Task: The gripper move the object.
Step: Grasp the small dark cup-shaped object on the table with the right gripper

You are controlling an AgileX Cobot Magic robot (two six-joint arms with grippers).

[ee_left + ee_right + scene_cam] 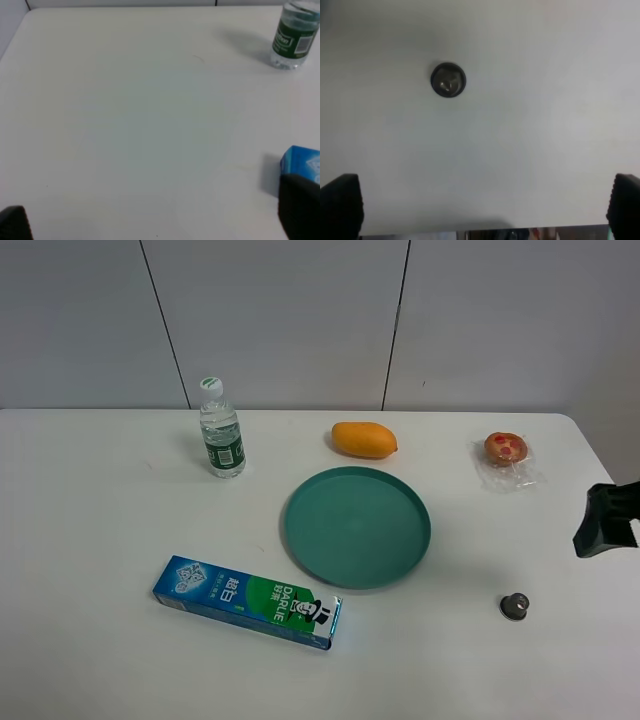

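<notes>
Well, your object [515, 606] is a small round cap, so it has no long side and points no way. It lies flat on the white table [100, 540] with a shiny round face up. From the green plate [357, 527] it sits at 4 o'clock, well apart.

Your right gripper [482, 210] hangs near the object, at about 1 o'clock from it, jaws wide apart and holding nothing. Your left gripper [157, 222] is spread wide too, holding nothing.

Around the plate you have a mango [364, 439] at 12, an upright bottle [221, 430] at 10, a bun [506, 450] in its clear wrapper at 2, and a toothpaste box [247, 601] lying flat at 7.
</notes>
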